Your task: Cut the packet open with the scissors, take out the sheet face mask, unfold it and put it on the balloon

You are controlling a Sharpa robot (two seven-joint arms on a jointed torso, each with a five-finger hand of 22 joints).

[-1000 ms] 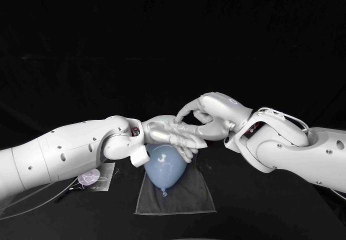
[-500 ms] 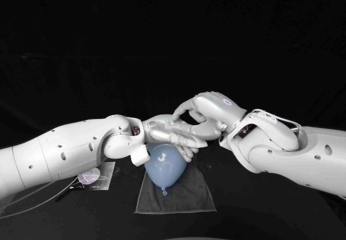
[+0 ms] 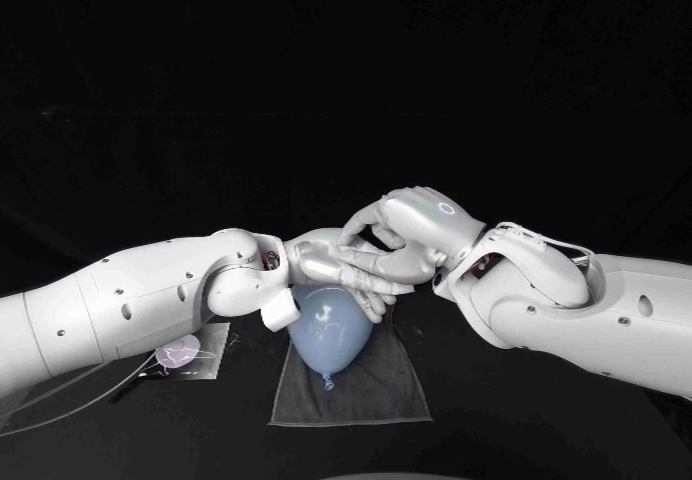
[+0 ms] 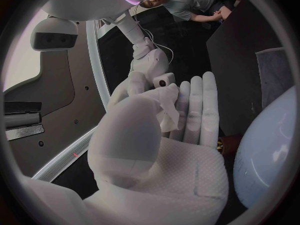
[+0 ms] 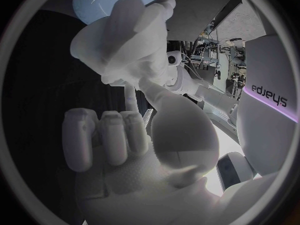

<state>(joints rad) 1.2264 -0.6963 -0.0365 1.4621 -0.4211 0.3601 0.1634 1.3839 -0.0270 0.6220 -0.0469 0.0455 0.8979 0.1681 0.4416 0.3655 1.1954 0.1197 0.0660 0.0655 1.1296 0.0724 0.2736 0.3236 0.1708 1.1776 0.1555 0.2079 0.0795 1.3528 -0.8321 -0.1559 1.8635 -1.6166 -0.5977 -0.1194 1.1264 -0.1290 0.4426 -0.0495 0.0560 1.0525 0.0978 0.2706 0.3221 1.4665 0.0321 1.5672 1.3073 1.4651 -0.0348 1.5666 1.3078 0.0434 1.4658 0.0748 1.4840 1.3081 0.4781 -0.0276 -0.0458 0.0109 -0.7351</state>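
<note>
- Where the two hands meet over the balloon [image 3: 329,340], the left hand [image 3: 346,270] pinches a crumpled bit of the sheet face mask [image 4: 165,112] between its thumb and straight fingers; the rest of the sheet is hidden.
- The right hand [image 3: 411,225] curls its fingers in against the left hand; whether it grips the mask cannot be told.
- The balloon lies on a grey cloth [image 3: 382,395], its top covered by the left hand.
- The packet [image 3: 185,353] lies beside the cloth, partly under the left arm.
</note>
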